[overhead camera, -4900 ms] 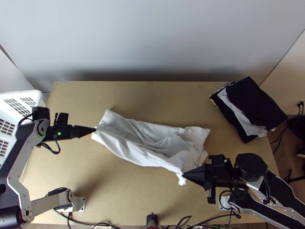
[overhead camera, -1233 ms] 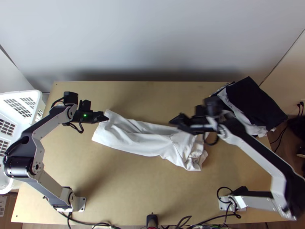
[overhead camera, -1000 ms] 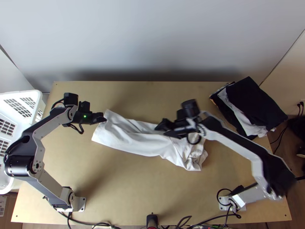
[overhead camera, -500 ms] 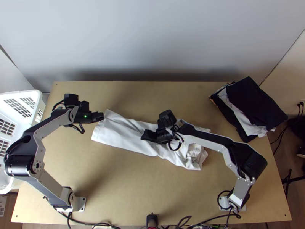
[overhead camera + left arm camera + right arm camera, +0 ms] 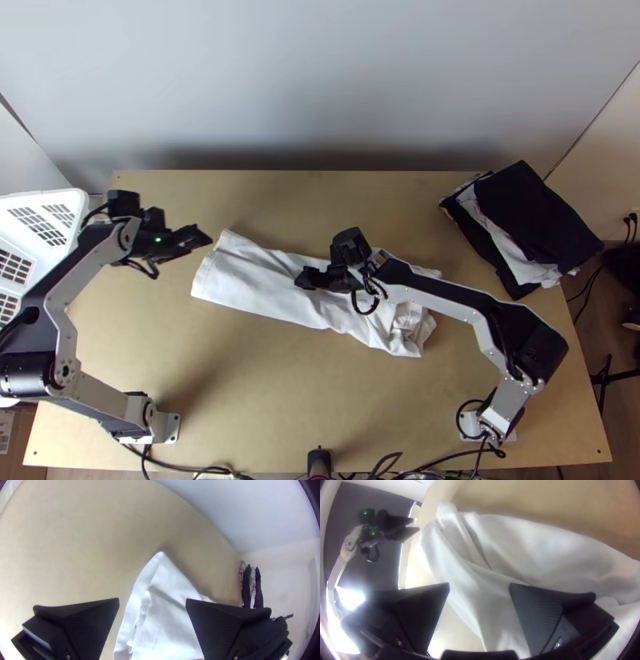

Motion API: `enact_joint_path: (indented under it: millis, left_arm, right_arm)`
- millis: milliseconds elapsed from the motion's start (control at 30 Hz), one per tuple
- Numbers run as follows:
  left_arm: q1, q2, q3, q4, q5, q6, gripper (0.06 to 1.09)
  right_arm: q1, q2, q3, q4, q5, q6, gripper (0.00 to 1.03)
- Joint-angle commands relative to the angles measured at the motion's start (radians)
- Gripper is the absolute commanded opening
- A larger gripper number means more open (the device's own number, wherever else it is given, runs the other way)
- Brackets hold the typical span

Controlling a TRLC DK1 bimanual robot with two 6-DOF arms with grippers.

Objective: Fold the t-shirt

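Observation:
The white t-shirt lies as a long folded strip across the middle of the table, its right end bunched. My left gripper is open beside the strip's left end. In the left wrist view, the shirt's corner shows beyond my left gripper, nothing between the fingers. My right gripper stands over the strip's middle. The right wrist view has my right gripper open, with the shirt's folds beneath and beyond it.
A stack of dark and white folded clothes lies at the table's back right. The white basket stands at the left edge. Bare table stretches in front of the shirt.
Both grippers let go of the shirt, whose near side now lies flat. My right gripper swung over its middle; my left moved back and lately drew away to the left.

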Motion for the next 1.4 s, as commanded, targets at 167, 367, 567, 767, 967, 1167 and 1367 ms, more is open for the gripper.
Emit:
enact_joint_path:
  millis: [167,367,567,767,967,1167,1367]
  left_arm:
    - [0.100,0.151,0.034,-0.226,0.055,-0.083,1.03]
    - [0.051,0.168,0.012,-0.169,0.080,-0.135,1.03]
    - [0.035,0.191,0.022,-0.094,0.238,-0.173,1.03]
    - [0.026,0.206,0.026,0.003,0.345,-0.230,0.90]
    - [0.037,0.199,-0.046,0.268,0.348,-0.436,0.10]
    - [0.031,0.177,-0.098,0.363,0.352,-0.463,0.10]
    - [0.038,0.159,-0.109,0.366,0.370,-0.465,0.10]
  right_arm:
    - [0.019,-0.048,0.043,0.002,0.010,-0.007,0.83]
    - [0.020,-0.049,0.062,0.002,0.014,-0.001,0.83]
    - [0.025,-0.057,0.062,0.000,0.016,-0.001,0.83]
    - [0.029,-0.058,0.059,0.000,0.019,0.000,0.83]
    - [0.031,-0.060,0.074,0.000,0.019,0.003,0.83]
    - [0.045,-0.049,0.092,0.000,0.019,0.066,0.83]
    - [0.081,-0.025,0.094,0.000,0.017,0.089,0.83]
